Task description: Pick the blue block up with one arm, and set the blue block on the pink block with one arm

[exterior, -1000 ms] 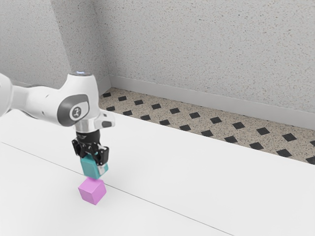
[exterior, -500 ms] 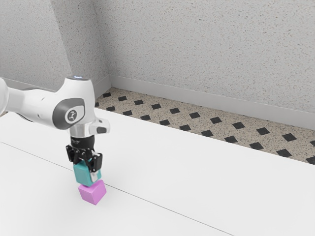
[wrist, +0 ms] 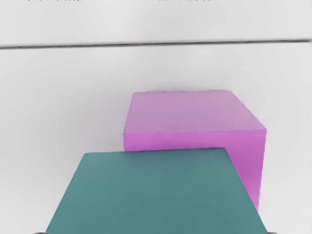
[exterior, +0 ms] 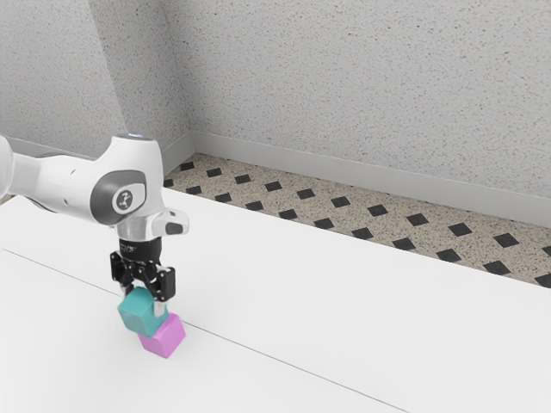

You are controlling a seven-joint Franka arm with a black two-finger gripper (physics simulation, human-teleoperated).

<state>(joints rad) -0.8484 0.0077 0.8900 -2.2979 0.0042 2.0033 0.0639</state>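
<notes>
The blue block [exterior: 138, 315], teal in colour, hangs tilted between the black fingers of my gripper [exterior: 144, 298], which is shut on it. It sits low, against the upper edge of the pink block [exterior: 167, 335] on the side toward the exterior view's left, and is not centred over it. The pink block rests on the white table [exterior: 344, 318]. In the wrist view the blue block [wrist: 156, 195] lies just under my hand, and the pink block [wrist: 190, 117] stands beyond it, partly covered by it.
A thin dark seam [exterior: 275, 354] crosses the table just behind the blocks. Beyond the table's far edge lies speckled floor with black diamonds [exterior: 379, 215], then a grey wall. Open tabletop stretches toward the exterior view's right.
My hand has moved down and toward the exterior view's left with the blue block. The block has dropped from above the pink block to its upper left edge and now tilts.
</notes>
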